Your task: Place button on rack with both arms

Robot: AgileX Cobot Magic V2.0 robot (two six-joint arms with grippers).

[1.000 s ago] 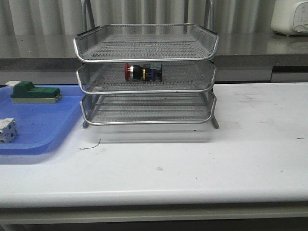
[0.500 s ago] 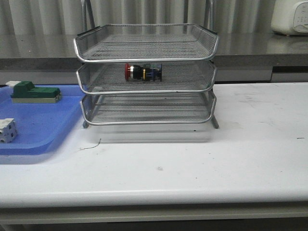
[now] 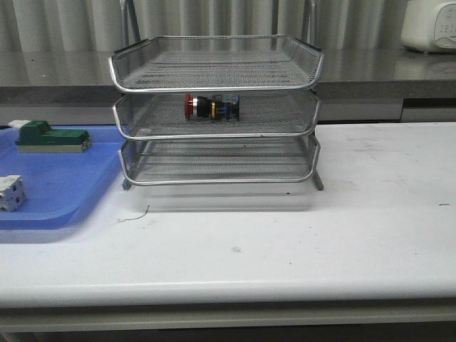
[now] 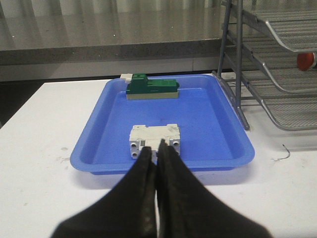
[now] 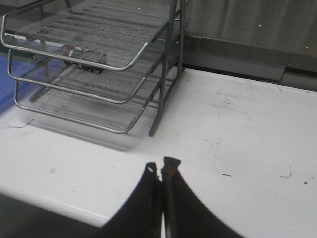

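Note:
The button (image 3: 211, 107), red head to the left with a yellow ring and blue rear block, lies on its side on the middle tier of the silver wire rack (image 3: 217, 78). It also shows in the right wrist view (image 5: 85, 61), and its red head shows in the left wrist view (image 4: 307, 60). No arm shows in the front view. My left gripper (image 4: 156, 151) is shut and empty, held back over the table short of the blue tray (image 4: 99, 134). My right gripper (image 5: 161, 167) is shut and empty above the table, well clear of the rack (image 5: 119, 69).
The blue tray (image 3: 71, 178) left of the rack holds a green block (image 3: 50, 137) and a white block (image 3: 8, 192). A white appliance (image 3: 431, 25) stands on the back counter. A thin wire scrap (image 3: 135, 214) lies on the white table before the rack.

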